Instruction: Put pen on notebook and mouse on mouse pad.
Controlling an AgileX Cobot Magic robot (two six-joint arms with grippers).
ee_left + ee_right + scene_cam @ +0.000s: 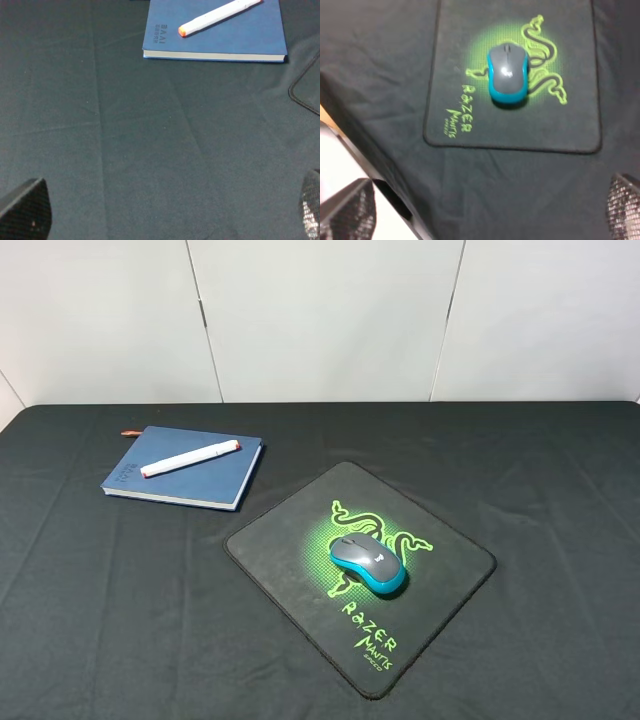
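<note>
The white pen (190,458) with orange-red tips lies diagonally across the blue notebook (205,484) at the table's back left; the left wrist view shows the pen (217,16) and the notebook (225,42) too. The grey and blue mouse (369,564) rests on the green logo of the black mouse pad (290,550), seen also as mouse (507,72) on mouse pad (570,125). Neither arm appears in the exterior high view. My left gripper (165,212) is open and empty, well short of the notebook. My right gripper (485,212) is open and empty, back from the pad.
A dark cloth covers the table (90,600), with folds in it. The table's front edge (385,175) and pale floor show in the right wrist view. A white panelled wall (320,320) stands behind the table.
</note>
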